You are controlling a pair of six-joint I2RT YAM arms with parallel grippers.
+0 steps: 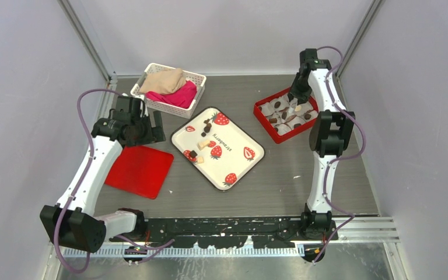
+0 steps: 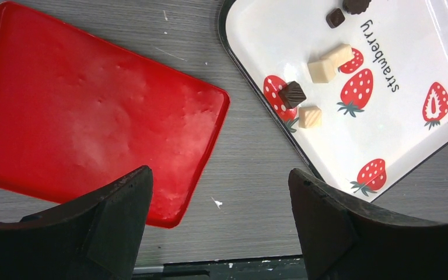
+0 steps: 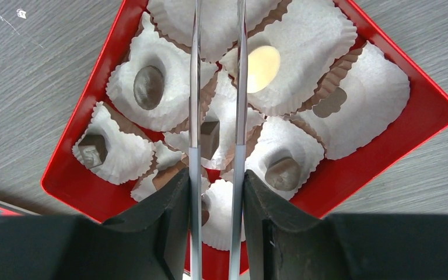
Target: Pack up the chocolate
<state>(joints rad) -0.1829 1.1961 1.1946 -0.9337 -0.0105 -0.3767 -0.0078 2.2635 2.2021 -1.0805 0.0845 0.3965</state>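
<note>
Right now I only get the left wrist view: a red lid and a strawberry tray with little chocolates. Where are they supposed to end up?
Observer: In a red box lined with white paper cups, far right; several cups hold chocolates.
Operator: Who puts them there?
Observer: The right arm's fingers clamp metal tongs, poised over that box.
Operator: Anything else around?
Observer: A white basket with beige cloth and pink cloth, beyond the tray, toward the far left.
</note>
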